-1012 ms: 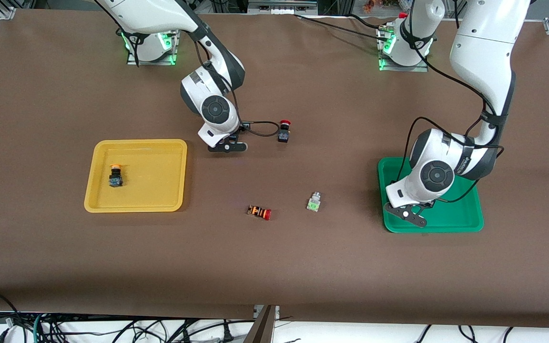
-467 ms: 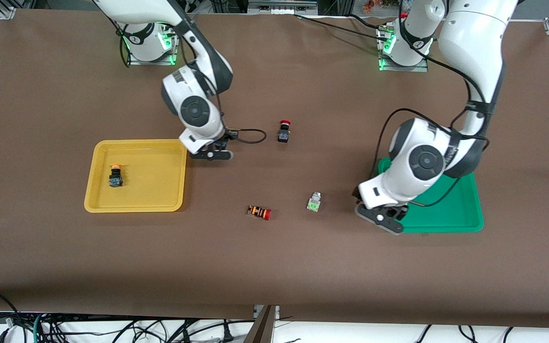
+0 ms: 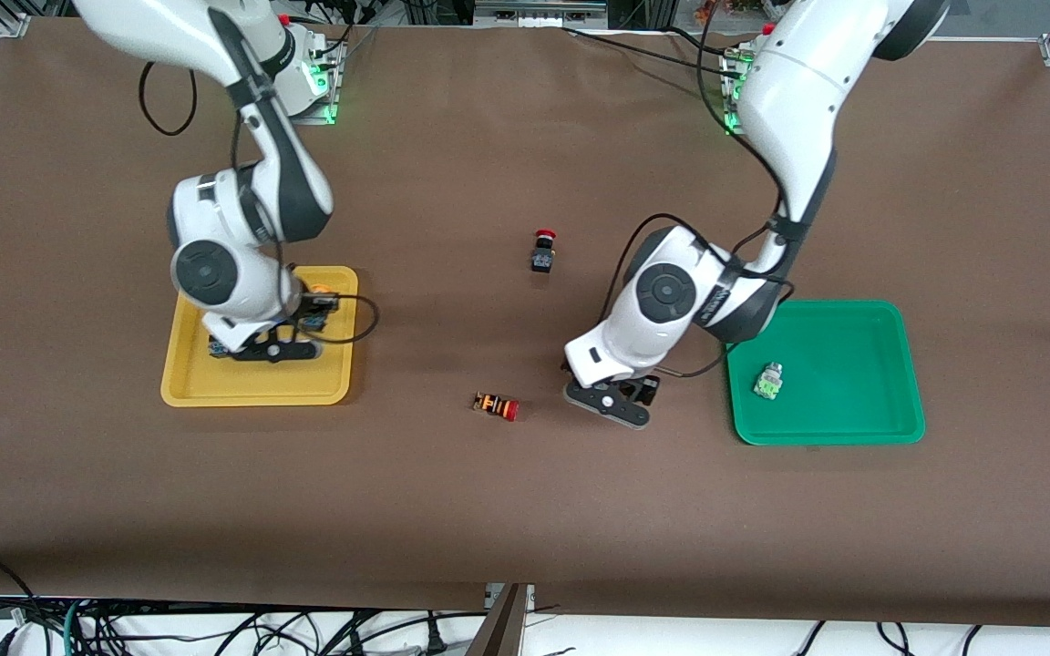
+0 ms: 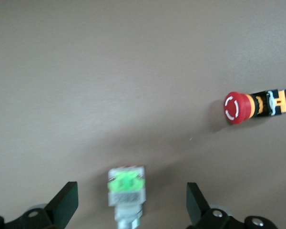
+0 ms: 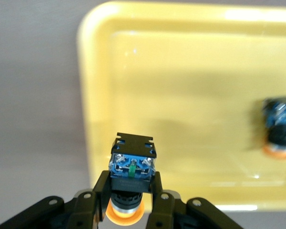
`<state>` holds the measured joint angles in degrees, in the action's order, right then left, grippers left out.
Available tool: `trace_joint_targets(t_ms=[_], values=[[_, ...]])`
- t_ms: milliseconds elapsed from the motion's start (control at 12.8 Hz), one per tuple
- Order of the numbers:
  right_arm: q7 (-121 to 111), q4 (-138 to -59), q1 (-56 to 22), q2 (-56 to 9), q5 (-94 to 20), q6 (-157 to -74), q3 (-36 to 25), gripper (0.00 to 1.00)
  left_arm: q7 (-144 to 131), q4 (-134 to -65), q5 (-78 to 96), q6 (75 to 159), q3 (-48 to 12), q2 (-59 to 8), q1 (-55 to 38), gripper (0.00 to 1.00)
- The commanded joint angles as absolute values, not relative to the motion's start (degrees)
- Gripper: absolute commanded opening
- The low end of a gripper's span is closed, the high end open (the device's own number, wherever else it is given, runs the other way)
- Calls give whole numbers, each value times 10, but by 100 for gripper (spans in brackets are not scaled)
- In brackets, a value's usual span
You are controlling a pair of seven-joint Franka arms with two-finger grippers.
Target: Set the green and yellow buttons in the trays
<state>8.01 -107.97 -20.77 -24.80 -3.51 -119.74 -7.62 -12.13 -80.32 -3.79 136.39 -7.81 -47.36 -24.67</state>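
Observation:
My right gripper point(image 3: 310, 315) is shut on a black-bodied button with a yellow-orange cap point(image 5: 132, 168) and holds it over the yellow tray point(image 3: 256, 394) near the tray's edge point(image 5: 93, 95). A second yellow-capped button point(image 5: 279, 129) lies in that tray, mostly hidden by the arm in the front view. My left gripper point(image 3: 616, 394) is open and low over the table, with a green-faced whitish switch point(image 4: 126, 188) between its fingers point(image 4: 66, 204), untouched. That switch is hidden in the front view. Another green-faced switch point(image 3: 769, 381) lies in the green tray point(image 3: 853, 428).
A red-capped button with an orange-striped body point(image 3: 496, 405) lies on the table beside my left gripper and also shows in the left wrist view point(image 4: 250, 105). A black-bodied red-capped button point(image 3: 543, 251) stands farther from the front camera, mid-table.
My right gripper carried the yellow-capped button from mid-table to over the yellow tray. My left gripper moved off the green tray to over the green switch on the table, uncovering the switch in the tray.

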Motion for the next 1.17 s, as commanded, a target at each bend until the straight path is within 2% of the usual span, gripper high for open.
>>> trace_joint_targets(t_ms=[0,78,156,234,311,389,467,545,701,934,1090], values=[[11,-1072,-165,-293,-33,-1230,-69,0,-134,-782,-79,1371,-69,-496,-248,100],[10,-1072,-164,-297,-33,-1233,-69,1,-134,-784,-83,1371,-69,-500,-249,100],[10,-1072,-164,-300,-33,-1232,-69,9,-134,-789,-88,1371,-69,-504,-248,100],[9,-1071,-164,-300,-33,-1233,-69,25,-134,-792,-97,1371,-69,-510,-248,100],[9,-1066,-165,-300,-33,-1231,-69,54,-134,-792,-105,1371,-69,-513,-248,100],[10,-1060,-166,-300,-33,-1227,-69,97,-134,-794,-107,1371,-69,-515,-247,78],[6,-1053,-166,-299,-33,-1225,-69,100,-134,-795,-107,1371,-69,-515,-247,53],[4,-1046,-168,-299,-33,-1221,-69,100,-134,-795,-107,1368,-69,-514,-247,33],[8,-1014,-172,-289,-31,-1170,-68,100,-130,-796,-107,1359,-69,-507,-244,16],[7,-990,-158,-238,-26,-1081,-61,100,-126,-788,-108,1227,-69,-442,-226,15],[8,-989,-102,-170,0,-1011,-12,100,-58,-788,-108,1147,-69,-404,-191,13]])
